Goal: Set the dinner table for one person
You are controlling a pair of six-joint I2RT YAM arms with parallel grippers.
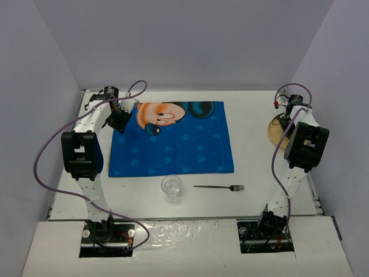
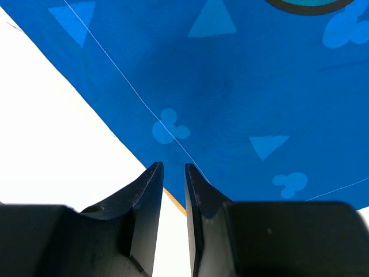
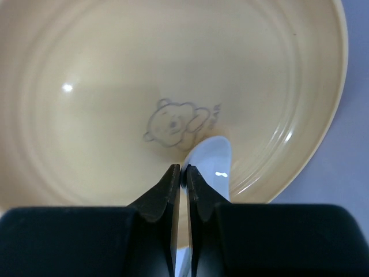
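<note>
The white worktop point(image 1: 259, 161) spans the whole floor of the scene between lilac walls, with both arms bolted at its near edge. A blue mat point(image 1: 179, 150) with a cartoon mouse lies flat on its middle. Just in front of the mat's near edge stands a clear glass point(image 1: 172, 188), and to its right lies a fork point(image 1: 222, 187), tines pointing right.

The left jaws hang over the mat's far left corner. In the wrist view they stand a narrow slit apart, their tips point(image 2: 154, 173) above the mat's point(image 2: 242, 86) edge where it meets the bare worktop.

The right jaws are at the far right, over a beige plate point(image 1: 273, 134) with a bear drawn at its centre point(image 3: 86, 144). They are clamped on the handle of a white spoon point(image 3: 212, 158) whose bowl rests inside the plate
</note>
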